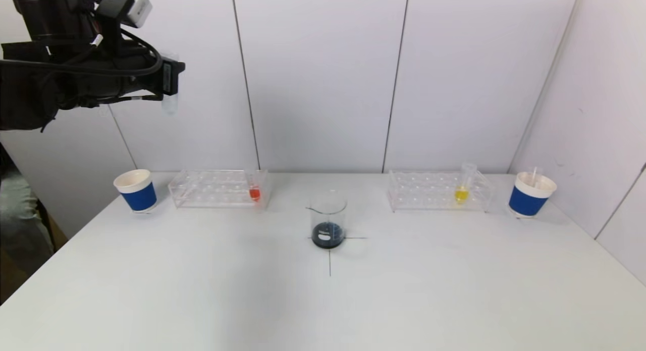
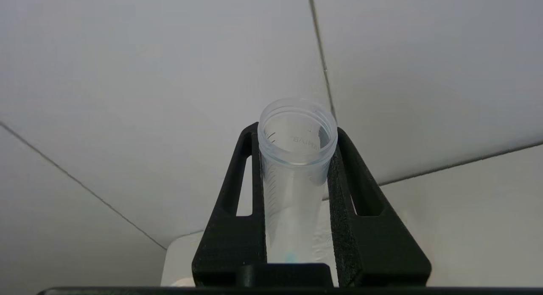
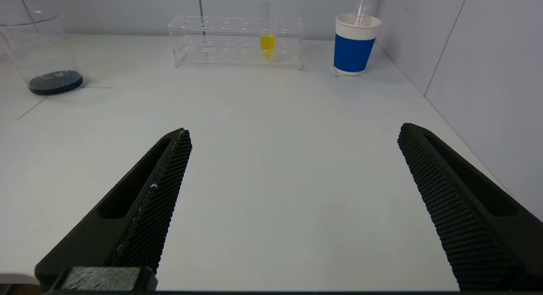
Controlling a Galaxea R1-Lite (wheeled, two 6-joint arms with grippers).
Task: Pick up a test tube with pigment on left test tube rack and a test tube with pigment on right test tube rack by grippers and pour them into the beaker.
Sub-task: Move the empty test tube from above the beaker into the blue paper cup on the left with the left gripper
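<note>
1. Empty test tube (image 2: 295, 168): clamped in the left tool (image 1: 170, 83), held high in the air above the worktop's left rear, over the left cup and the left rack's outer end. Tube hangs roughly upright, open mouth up; only a faint bluish trace shows at its bottom in the left wrist view.
2. Left arm pose: raised, forearm about level, reaching in from the left edge of the head view, tool pointing toward the middle.
3. Beaker (image 1: 328, 219): centre of the worktop (image 1: 202, 290) on a cross mark, dark liquid in the bottom. Well apart from the held tube.
4. Left rack (image 1: 218, 188): one tube with red pigment (image 1: 255, 192) at its inner end.
5. Right rack (image 1: 438, 190): one tube with yellow pigment (image 1: 462, 189) toward its outer end, upright.
6. Blue-and-white cups: left cup (image 1: 136, 190) just outside the left rack; right cup (image 1: 531, 194) just outside the right rack, with a clear tube standing in it.
7. Right tool (image 3: 292, 210): out of the head view; wrist view shows it low over bare worktop, facing the right rack, well short of it. Jaws spread wide, nothing between them.
8. Left tool: both pads pressed tight against the tube's sides just below its rim.
</note>
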